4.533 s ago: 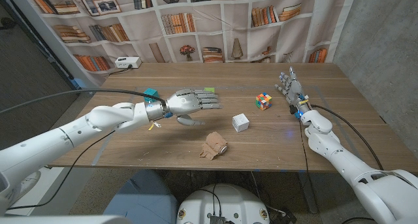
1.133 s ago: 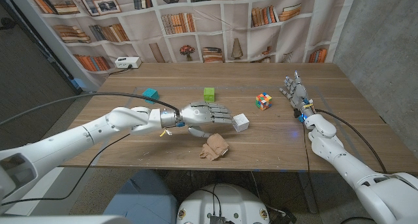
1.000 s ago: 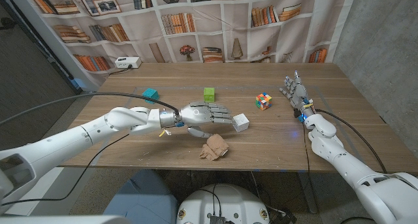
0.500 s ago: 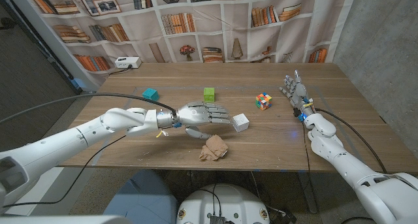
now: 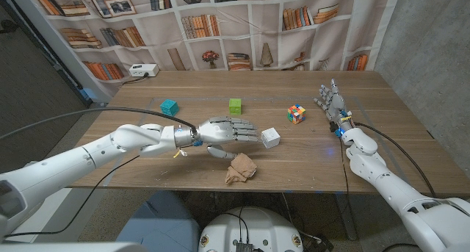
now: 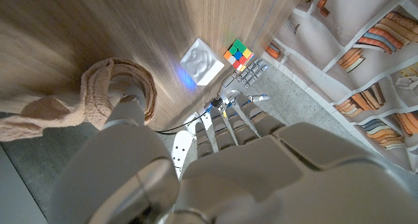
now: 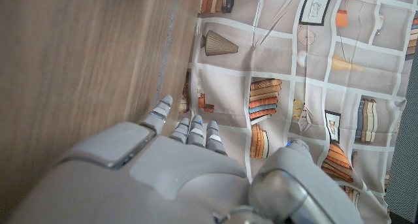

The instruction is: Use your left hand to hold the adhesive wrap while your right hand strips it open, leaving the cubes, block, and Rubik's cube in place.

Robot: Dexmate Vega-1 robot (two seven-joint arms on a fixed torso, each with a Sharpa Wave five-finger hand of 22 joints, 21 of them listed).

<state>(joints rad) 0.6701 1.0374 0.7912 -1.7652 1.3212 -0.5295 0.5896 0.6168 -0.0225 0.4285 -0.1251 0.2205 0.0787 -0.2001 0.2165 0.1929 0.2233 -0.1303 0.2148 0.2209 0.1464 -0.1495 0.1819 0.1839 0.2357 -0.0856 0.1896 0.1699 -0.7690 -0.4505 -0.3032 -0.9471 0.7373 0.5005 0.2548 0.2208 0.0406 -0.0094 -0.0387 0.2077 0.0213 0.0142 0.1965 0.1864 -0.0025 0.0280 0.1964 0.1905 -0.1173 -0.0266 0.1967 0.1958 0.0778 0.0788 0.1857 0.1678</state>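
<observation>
Wooden table (image 5: 396, 145) with teal cube (image 5: 170, 106), green cube (image 5: 235, 106), Rubik's cube (image 5: 295, 114), white block (image 5: 270, 137), tan adhesive wrap (image 5: 240, 168).

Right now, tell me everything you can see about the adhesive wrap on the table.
The adhesive wrap is a tan, cloth-like roll with a crinkled, soft-looking surface. It lies near the table's front edge, closer to the robot than the white block. A loose, rumpled tail trails off the roll, so it is partly unwound. The wrist view shows its hollow ring shape, with the left hand's thumb against the roll; the other fingers are stretched out beside it. The right hand is far off.
</observation>
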